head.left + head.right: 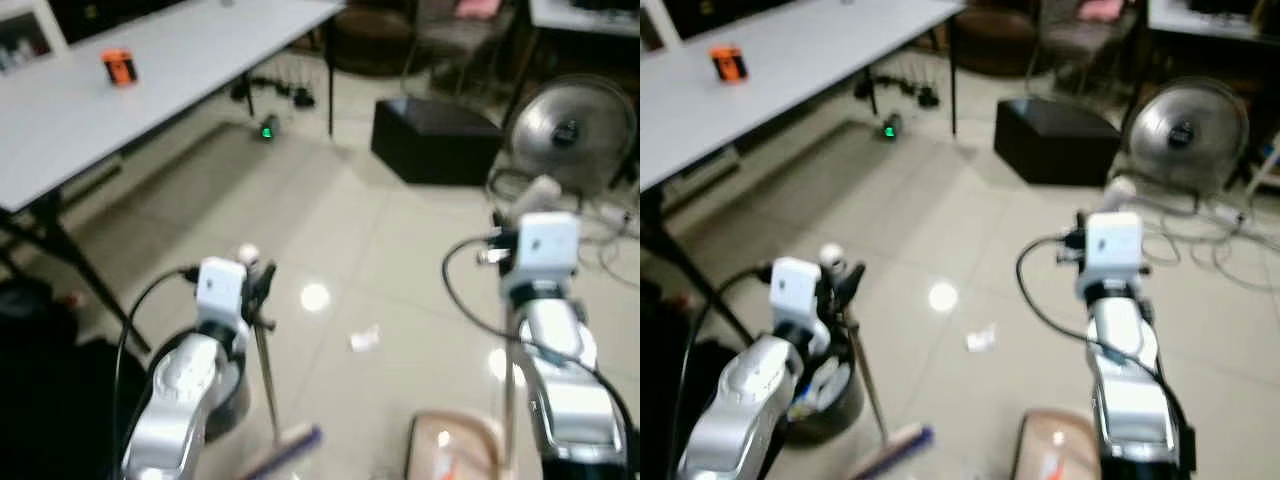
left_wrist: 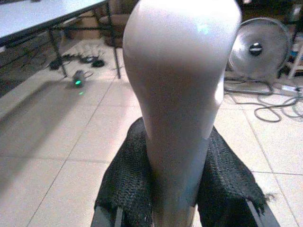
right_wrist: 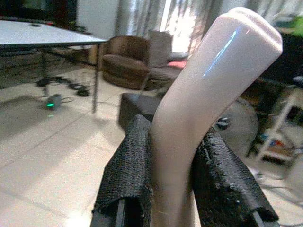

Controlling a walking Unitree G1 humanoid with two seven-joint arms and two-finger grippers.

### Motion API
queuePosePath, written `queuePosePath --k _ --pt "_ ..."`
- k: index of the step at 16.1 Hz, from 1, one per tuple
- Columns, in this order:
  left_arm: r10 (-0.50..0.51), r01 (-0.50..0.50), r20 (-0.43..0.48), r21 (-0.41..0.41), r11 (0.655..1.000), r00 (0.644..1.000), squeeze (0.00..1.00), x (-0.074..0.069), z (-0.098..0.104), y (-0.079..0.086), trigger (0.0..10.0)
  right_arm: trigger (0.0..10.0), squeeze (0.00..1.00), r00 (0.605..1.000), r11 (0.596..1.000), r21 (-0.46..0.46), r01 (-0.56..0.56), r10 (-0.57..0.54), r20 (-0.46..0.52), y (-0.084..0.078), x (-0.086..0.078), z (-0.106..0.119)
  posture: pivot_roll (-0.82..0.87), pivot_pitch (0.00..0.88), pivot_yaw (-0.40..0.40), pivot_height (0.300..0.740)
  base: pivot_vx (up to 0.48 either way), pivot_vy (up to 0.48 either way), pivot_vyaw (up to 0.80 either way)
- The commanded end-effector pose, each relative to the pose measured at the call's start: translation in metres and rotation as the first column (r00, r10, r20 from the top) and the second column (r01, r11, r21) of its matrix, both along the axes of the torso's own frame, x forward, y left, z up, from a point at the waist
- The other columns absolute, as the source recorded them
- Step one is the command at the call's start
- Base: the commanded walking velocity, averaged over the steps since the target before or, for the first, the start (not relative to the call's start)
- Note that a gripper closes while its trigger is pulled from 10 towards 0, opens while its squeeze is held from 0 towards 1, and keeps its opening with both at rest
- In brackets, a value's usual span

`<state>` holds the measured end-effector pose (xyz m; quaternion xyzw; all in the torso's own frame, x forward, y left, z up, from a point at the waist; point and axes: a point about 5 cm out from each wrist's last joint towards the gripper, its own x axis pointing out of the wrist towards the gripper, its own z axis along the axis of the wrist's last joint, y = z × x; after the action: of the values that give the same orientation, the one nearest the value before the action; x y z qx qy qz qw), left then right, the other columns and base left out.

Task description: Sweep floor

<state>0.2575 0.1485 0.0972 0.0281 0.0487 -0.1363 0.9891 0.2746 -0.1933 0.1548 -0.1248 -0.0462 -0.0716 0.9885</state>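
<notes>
Gripping a pale broom handle [image 2: 182, 94], the left end effector [image 2: 177, 189] has its black fingers [image 2: 125, 184] pressed against both sides of it; in the left eye view this end effector sits at lower left of the frame, and the thin stick [image 1: 266, 375] runs down from it to the broom head [image 1: 290, 447] on the floor near the bottom edge. The right end effector [image 3: 173, 189] is clamped the same way on a second pale handle [image 3: 208, 90], at right of centre in the left eye view, above a tan dustpan [image 1: 455, 445] at the bottom edge. Between the two arms a small white scrap [image 1: 364, 339] lies on the glossy tiled floor [image 1: 330, 220]. A dark bin [image 1: 825, 395] stands just beside the left arm. Farther off, a white surface [image 1: 150, 90] with an orange object [image 1: 119, 66] fills the upper left, a black box [image 1: 432, 140] sits at upper centre, and a round fan [image 1: 570, 130] with loose cables [image 1: 610, 225] stands at upper right.
</notes>
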Motion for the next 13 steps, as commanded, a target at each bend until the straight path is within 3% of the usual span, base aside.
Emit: queuePosePath --k 1,3,6,7,8,9,13 --pt "0.007 -0.008 0.022 0.021 1.0 1.0 0.0 0.002 0.006 0.002 10.0 10.0 0.0 0.998 0.998 -0.058 0.011 -0.008 0.059 -0.002 0.0 0.012 -0.02 0.001 0.033 0.74 0.0 0.0 -0.8" --pt "0.039 -0.042 0.067 0.033 0.999 0.997 0.0 0.005 0.014 0.005 10.0 10.0 0.0 0.995 0.995 -0.096 0.03 -0.021 0.099 -0.005 0.0 0.019 -0.02 0.005 0.032 0.74 0.0 0.0 -0.8" --pt "0.108 -0.117 0.13 0.064 0.991 0.986 0.0 0.008 0.022 0.012 10.0 10.0 0.0 0.993 0.998 -0.055 0.037 -0.03 0.116 -0.005 0.003 0.019 -0.02 0.003 0.035 0.74 0.0 0.0 -0.8" --pt "0.123 -0.133 0.156 0.061 0.989 0.98 0.0 0.009 0.026 0.013 10.0 10.0 0.0 0.991 0.998 0.033 0.047 -0.05 0.127 -0.007 0.008 0.021 -0.02 0.006 0.04 0.74 0.0 0.0 0.0" --pt "0.127 -0.138 0.163 0.058 0.989 0.978 0.0 0.009 0.027 0.013 10.0 10.0 0.0 0.99 0.997 0.065 0.051 -0.059 0.126 -0.007 0.01 0.021 -0.02 0.006 0.04 0.74 0.0 0.0 0.0" --pt "0.141 -0.146 0.169 0.018 0.989 0.975 0.0 0.011 0.033 0.014 10.0 10.0 0.0 0.991 0.99 0.138 0.029 -0.046 0.122 -0.006 0.013 0.023 -0.02 0.009 0.045 0.74 0.247 0.0 0.0" --pt "0.146 -0.147 0.183 -0.003 0.989 0.972 0.0 0.015 0.039 0.014 10.0 10.0 0.0 0.974 0.968 0.192 -0.161 0.125 0.188 0.021 0.013 0.033 -0.02 0.009 0.045 0.74 0.315 0.0 0.0"
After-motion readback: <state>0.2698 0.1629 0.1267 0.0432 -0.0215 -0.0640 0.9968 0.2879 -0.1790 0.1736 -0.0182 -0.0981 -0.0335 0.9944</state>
